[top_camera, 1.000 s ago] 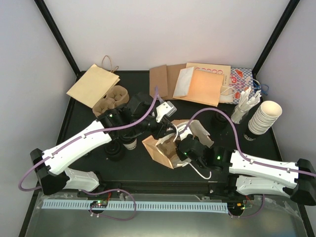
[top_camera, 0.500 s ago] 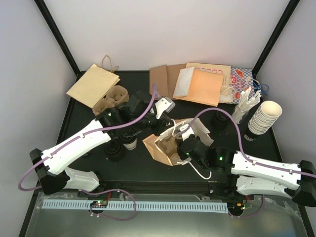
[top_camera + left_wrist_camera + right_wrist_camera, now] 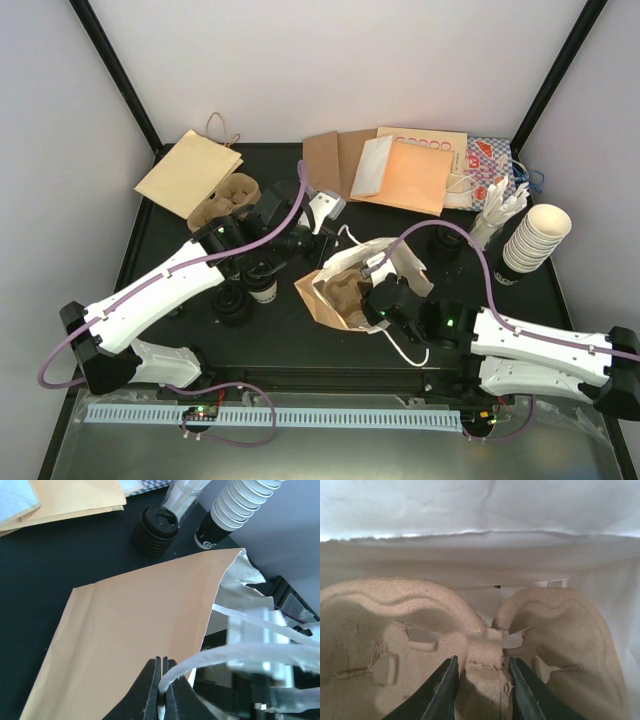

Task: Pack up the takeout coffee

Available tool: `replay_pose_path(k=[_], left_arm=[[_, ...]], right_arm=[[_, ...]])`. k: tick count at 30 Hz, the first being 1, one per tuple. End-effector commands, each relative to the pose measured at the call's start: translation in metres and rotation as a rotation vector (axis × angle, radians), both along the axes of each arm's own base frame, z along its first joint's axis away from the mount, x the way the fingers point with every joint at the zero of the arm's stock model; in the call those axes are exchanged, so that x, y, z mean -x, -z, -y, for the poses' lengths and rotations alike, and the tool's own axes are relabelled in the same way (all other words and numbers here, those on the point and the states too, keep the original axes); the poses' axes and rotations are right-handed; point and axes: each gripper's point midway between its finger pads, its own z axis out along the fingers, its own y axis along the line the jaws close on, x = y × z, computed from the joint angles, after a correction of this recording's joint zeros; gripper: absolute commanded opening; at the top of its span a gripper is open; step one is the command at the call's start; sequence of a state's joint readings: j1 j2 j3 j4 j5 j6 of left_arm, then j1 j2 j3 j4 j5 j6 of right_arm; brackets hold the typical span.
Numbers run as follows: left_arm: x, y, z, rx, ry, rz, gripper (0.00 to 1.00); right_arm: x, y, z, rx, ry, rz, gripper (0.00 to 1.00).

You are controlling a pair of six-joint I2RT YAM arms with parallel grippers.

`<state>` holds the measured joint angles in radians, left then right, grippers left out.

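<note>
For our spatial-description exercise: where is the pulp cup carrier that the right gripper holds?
In the top view, the pulp cup carrier lies inside the open paper bag at mid-table; the right gripper pinches its central ridge.

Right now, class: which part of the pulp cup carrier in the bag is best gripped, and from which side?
On the pulp cup carrier, take the raised centre ridge between its two wells, reaching through the open mouth of the bag. That ridge is narrow enough to pinch, unlike the wide wells; the right claw grips it.
</note>
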<state>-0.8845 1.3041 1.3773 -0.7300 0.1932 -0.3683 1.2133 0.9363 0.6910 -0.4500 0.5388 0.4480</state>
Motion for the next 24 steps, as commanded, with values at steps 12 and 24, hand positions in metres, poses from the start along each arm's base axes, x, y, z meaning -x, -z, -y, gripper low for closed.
replay_pose_path(k=[12, 24], left_arm=[[0.021, -0.026, 0.02, 0.134, 0.131, -0.067, 0.16], [0.029, -0.06, -0.009, 0.173, 0.101, 0.04, 0.74]], right_arm=[[-0.005, 0.018, -0.024, 0.102, -0.05, -0.014, 0.3], [-0.002, 0.031, -0.028, 0.103, -0.064, -0.044, 0.29]])
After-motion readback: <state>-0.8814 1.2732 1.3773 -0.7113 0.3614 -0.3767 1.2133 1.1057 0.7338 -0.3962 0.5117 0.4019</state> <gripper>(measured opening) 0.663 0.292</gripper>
